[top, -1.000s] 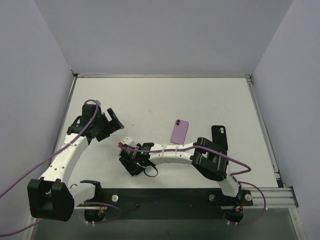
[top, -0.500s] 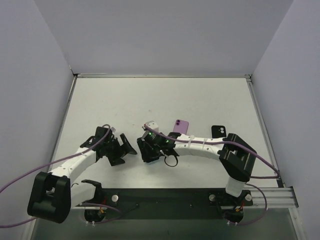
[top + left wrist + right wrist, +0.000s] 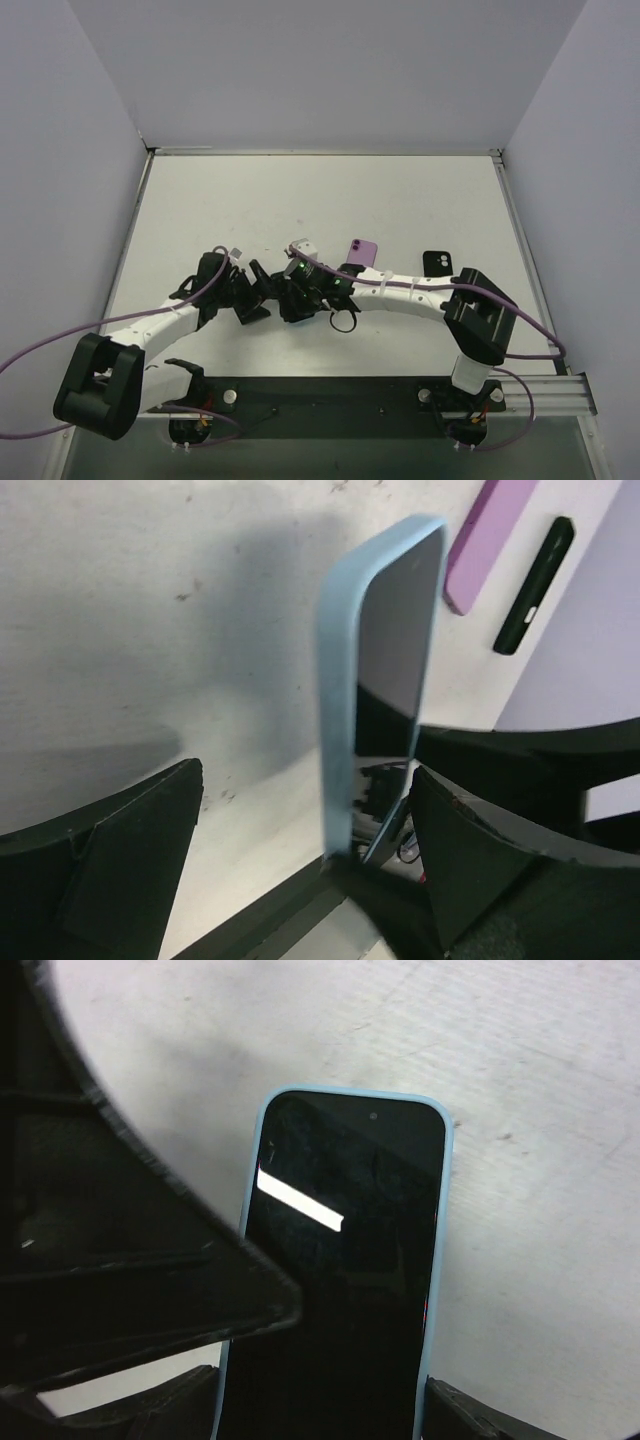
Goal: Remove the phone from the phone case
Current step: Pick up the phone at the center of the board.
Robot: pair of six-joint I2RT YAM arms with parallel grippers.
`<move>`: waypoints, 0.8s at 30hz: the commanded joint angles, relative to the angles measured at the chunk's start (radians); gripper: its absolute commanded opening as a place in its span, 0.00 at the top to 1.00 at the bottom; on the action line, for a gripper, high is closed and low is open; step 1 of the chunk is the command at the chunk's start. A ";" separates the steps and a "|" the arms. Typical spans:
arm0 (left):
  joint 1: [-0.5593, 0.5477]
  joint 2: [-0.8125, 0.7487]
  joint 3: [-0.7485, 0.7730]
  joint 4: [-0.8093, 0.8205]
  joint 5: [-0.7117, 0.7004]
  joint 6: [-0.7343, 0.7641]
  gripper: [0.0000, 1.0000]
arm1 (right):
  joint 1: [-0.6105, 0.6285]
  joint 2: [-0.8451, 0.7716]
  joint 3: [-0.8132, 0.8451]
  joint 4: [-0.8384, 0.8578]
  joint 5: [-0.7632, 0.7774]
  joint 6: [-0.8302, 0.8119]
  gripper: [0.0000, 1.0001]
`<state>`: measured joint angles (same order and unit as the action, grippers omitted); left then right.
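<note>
1. The case [image 3: 338, 730] is pale blue, and the phone [image 3: 340, 1310] sits fully in it. The blue rim runs unbroken around the dark screen's top and both long sides.
2. A bright strip of light reflects off the screen.
3. The cased phone stands on edge above the table [image 3: 400, 200]. Its lower end is in the right pincer [image 3: 322, 1410] and its upper end points away from that pincer.
4. The right pincer is closed on the case. One finger presses each long side at the lower end, as the right wrist view shows.
5. The left pincer [image 3: 305, 770] is spread wide and holds nothing.
6. The case rises in the gap between the left pincer's fingers, edge-on to its camera, with the blue back towards one finger and the screen towards the other.
7. The finger on the back side stands clear of the case, with bare table between them. On the screen side I cannot tell whether the finger touches.
8. In the top view the two pincers meet tip to tip near the front middle of the table, and the phone is hidden between them.
9. Beyond the left pincer, past the case's upper end, a purple slab [image 3: 490, 540] lies flat on the table. A black case [image 3: 535, 585] lies just beside it, and the two are apart.
10. Both lie on the far side of the right arm, and neither pincer touches them.
</note>
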<state>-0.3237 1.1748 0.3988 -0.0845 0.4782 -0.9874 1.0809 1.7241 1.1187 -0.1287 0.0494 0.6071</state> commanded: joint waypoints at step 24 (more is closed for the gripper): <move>-0.021 0.075 0.046 0.339 0.091 -0.157 1.00 | 0.030 -0.107 -0.005 0.103 -0.062 0.055 0.60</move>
<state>-0.3401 1.2449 0.3988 0.1783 0.5365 -1.1069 1.1175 1.6726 1.0863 -0.0639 -0.0326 0.6502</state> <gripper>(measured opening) 0.313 0.715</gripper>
